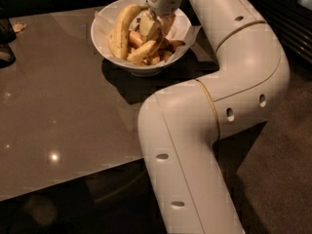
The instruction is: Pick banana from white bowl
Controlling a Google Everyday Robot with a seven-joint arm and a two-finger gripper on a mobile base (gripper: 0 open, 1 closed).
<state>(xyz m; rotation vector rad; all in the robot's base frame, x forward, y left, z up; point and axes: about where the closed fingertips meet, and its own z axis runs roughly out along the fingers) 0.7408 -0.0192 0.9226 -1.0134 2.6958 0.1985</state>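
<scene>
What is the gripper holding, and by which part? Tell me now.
It cannot be told. The gripper is down in the white bowl, right over the slim banana, but whether it grips that banana does not show.

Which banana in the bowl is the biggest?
The thick pale banana leaning on the white bowl's left side. The slim banana is smaller, lying under the tool, which reaches into the bowl.
</scene>
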